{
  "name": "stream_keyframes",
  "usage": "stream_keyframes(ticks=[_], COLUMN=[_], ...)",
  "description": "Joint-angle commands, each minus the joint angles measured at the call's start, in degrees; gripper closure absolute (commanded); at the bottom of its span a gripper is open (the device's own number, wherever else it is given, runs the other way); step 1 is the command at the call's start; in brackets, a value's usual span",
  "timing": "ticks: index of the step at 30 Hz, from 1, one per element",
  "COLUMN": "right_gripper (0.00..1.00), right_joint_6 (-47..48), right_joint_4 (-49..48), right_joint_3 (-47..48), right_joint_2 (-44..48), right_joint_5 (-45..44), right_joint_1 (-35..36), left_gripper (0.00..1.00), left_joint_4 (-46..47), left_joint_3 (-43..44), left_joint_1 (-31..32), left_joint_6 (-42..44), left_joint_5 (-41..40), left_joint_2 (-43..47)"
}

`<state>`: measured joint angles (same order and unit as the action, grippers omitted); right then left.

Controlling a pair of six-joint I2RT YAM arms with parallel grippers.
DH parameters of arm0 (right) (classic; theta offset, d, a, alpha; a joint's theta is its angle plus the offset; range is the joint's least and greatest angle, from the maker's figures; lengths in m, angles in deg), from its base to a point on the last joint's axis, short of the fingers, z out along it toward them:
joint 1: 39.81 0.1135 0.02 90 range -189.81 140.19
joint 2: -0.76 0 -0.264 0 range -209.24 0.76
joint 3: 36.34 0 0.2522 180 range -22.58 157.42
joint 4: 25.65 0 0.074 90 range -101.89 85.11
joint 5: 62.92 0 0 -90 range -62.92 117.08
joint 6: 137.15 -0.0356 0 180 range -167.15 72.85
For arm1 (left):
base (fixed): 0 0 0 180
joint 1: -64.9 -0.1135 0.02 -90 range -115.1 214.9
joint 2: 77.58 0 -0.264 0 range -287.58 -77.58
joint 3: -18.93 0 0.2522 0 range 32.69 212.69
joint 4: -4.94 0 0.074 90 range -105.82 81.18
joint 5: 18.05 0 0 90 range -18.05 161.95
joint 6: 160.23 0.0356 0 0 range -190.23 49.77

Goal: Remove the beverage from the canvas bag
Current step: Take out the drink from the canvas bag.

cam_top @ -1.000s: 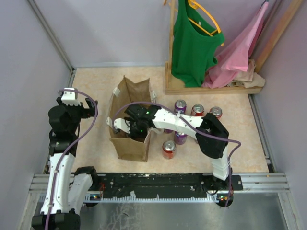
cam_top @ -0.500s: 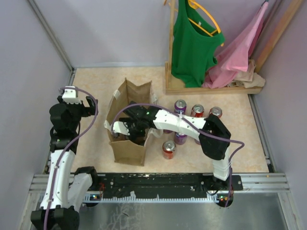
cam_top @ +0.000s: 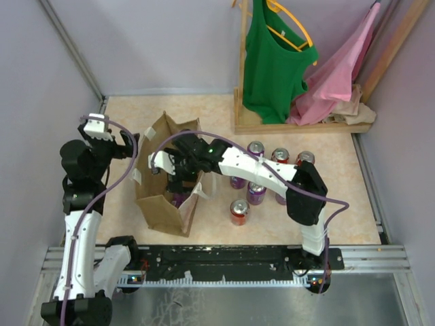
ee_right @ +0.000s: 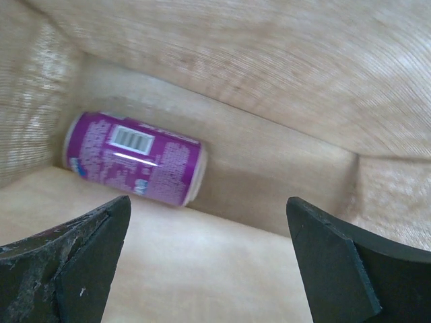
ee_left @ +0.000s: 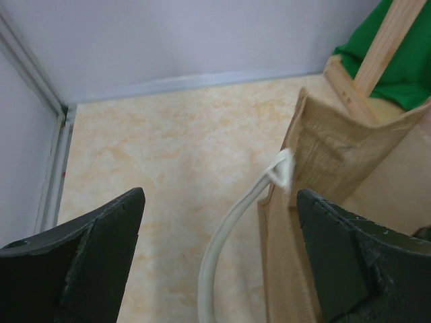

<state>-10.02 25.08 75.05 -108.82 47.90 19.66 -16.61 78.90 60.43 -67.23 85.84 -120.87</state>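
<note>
- Beverage can (ee_right: 135, 158) lies sideways in canvas bag (cam_top: 163, 212), mostly hidden from above.
- Right claw (ee_right: 207, 202) inside bag: spread wide, empty.
- Left claw (ee_left: 221, 198), bag's ten o'clock: likewise.

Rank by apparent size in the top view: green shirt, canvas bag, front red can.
1. The green shirt and canvas bag: roughly alike; shirt hangs higher, likely nearer the camera, so unranked.
2. The front red can: clearly smallest.

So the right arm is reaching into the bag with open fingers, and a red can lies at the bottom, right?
Not quite: the can at the bottom of the bag is purple, not red, as the right wrist view shows. The right gripper does reach in, fingers open.
</note>
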Motion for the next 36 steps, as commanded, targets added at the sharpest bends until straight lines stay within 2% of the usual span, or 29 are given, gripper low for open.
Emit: stream_keyframes(ticks=[1, 8, 15, 20, 24, 30, 36], right_gripper=[0.01, 0.01, 0.01, 0.01, 0.01, 0.01, 0.01], right_joint_6=[-6.1, -9.6, -12.8, -15.7, -18.0, -18.9, -19.2], right_joint_4=[-3.3, -10.0, -14.3, -19.6, -20.8, -23.0, -25.8], right_joint_3=[4.2, 2.1, 2.4, 1.9, 3.4, 2.1, 1.0], right_joint_2=[0.8, 6.0, 12.5, 20.1, 22.8, 24.9, 25.6], right_joint_5=[-9.6, -20.1, -31.8, -31.1, -35.6, -43.6, -48.3], right_joint_1=[-2.0, -3.1, -3.3, -3.5, -3.5, -3.6, -3.6], left_gripper=[0.0, 0.01, 0.1, 0.13, 0.17, 0.17, 0.16], left_joint_4=[-2.2, -10.5, -20.9, -22.0, -24.4, -33.8, -46.1], left_joint_3=[7.3, 15.2, 20.6, 20.2, 20.9, 25.2, 30.4], left_joint_1=[0.3, 0.3, 0.3, 0.4, 0.8, 3.7, 8.8], left_joint_6=[2.8, 6.3, 7.2, 5.9, 6.4, 9.0, 10.5], left_joint_5=[8.7, 14.2, 15.2, 21.2, 25.3, 23.6, 17.7], left_joint_2=[0.2, -0.5, -0.7, 0.1, -1.3, -5.0, -10.5])
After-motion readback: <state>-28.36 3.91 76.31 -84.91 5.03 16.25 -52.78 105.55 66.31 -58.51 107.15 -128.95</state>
